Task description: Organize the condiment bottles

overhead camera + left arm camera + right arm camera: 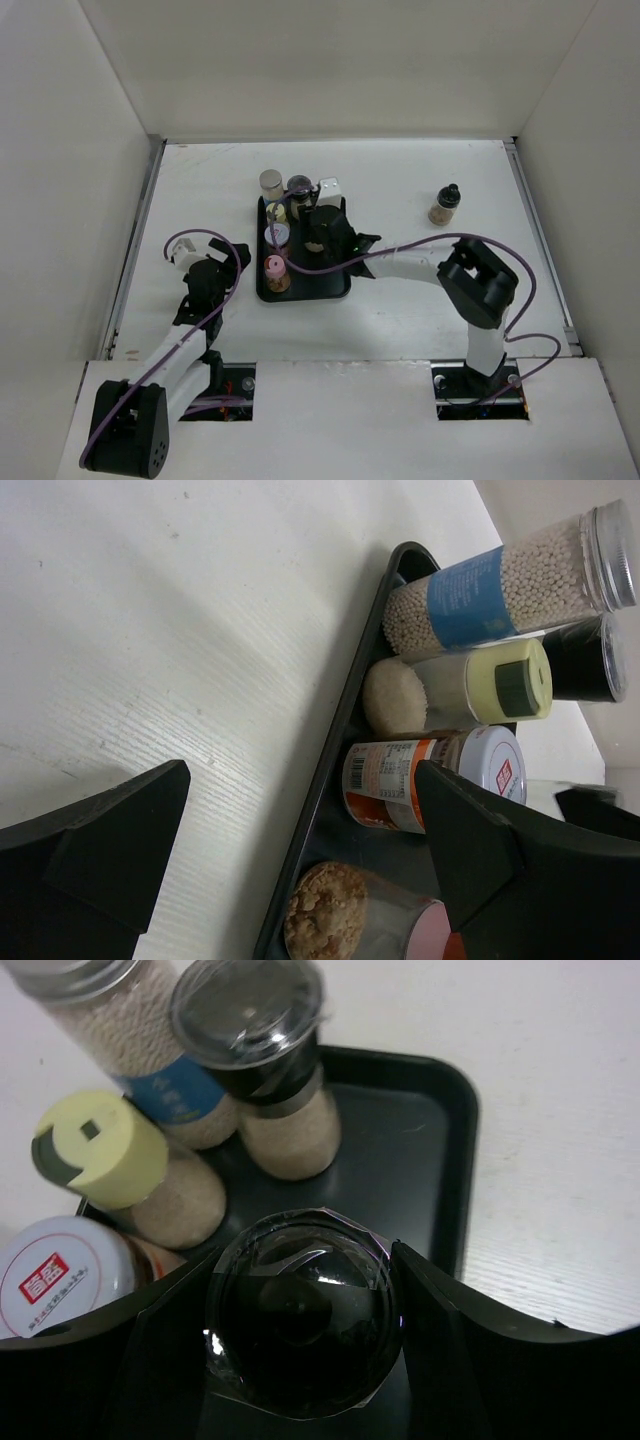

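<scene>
A black tray (308, 290) holds several small spice jars in a column on its left side: pink lid (273, 270), white lid (277, 236), yellow lid (279, 211) and grey lid (271, 181), with a dark purple lid (299, 186) at the far end. My right gripper (318, 230) is over the tray, shut on a jar with a black domed lid (303, 1330). Another black-lidded jar (445, 205) stands on the table to the right. My left gripper (207, 268) is open and empty, left of the tray (335, 760), facing the pink-lidded jar (345, 925).
A white blocky part of my right gripper is over the tray's far right corner. White walls enclose the table on the left, back and right. Purple cables run along both arms. The tray's right half (400, 1130) is bare beyond the held jar.
</scene>
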